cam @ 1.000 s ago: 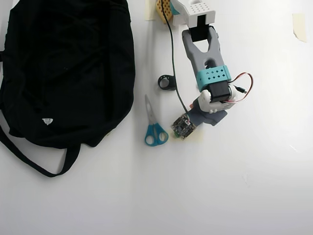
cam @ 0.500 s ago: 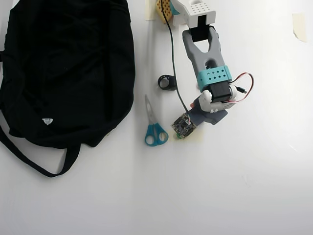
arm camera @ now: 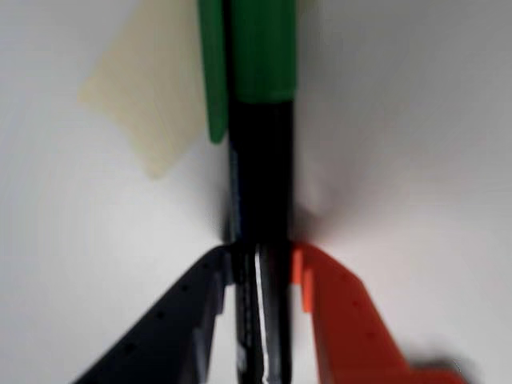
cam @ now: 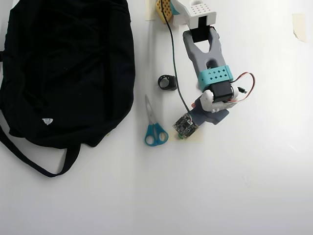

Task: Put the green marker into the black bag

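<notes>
The green marker (arm camera: 260,120) has a black barrel and a bright green cap and lies on the white table, pointing away from me in the wrist view. My gripper (arm camera: 260,260) has its black finger (arm camera: 184,320) and orange finger (arm camera: 344,320) pressed against the barrel's two sides. In the overhead view the arm's wrist (cam: 215,93) points down over that spot and hides the marker. The black bag (cam: 63,68), with a white label and a long strap, lies at the far left, well apart from the gripper.
Blue-handled scissors (cam: 154,128) lie between the bag and the arm. A small black ring-shaped thing (cam: 167,82) sits above them. A beige tape patch (arm camera: 144,88) is on the table beside the marker. The arm's base (cam: 195,10) stands at the top edge.
</notes>
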You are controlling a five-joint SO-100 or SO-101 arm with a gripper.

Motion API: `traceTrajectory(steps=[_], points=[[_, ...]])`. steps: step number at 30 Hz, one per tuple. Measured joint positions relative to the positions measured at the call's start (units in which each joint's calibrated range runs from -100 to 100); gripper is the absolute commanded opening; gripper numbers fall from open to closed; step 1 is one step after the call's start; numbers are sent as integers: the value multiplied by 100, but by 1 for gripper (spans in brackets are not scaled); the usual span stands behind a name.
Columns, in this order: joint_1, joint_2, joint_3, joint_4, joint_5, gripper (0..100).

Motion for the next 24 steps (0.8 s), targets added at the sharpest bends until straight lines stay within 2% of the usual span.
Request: traceTrajectory(steps=[5, 10, 18, 24], points=[[-162, 58, -668, 481, 20, 2], [-287, 58, -1258, 524, 317, 2], [-367, 58, -1792, 532, 1358, 2], [-323, -291, -1808, 550, 1910, 2]])
